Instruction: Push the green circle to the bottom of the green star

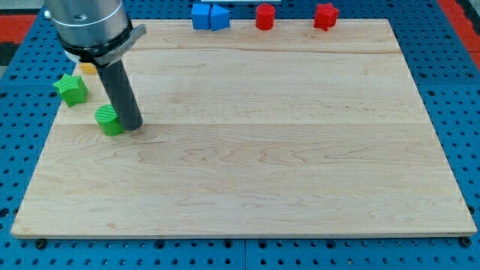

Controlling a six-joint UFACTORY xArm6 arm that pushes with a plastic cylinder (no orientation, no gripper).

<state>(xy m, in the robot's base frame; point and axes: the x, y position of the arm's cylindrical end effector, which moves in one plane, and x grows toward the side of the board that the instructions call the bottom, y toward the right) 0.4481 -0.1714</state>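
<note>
Two blue blocks [209,16], red cylinder [265,16], red star [325,16] along board [300,165] top edge; yellow block [88,68] view's left.

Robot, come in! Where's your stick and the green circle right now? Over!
My tip down on the board, touching the green circle on its right side. Green star up-left of circle, apart from it. Nothing between them. Over.

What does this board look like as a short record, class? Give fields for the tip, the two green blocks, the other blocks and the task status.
tip: my tip rests on the board, against the view's right side of the green circle
green circle: near the view's left edge
green star: up and to the view's left of the circle
other blocks: two blue blocks, red cylinder, red star along the view's top; yellow block partly hidden behind the rod
status: circle not yet directly below the star
</note>
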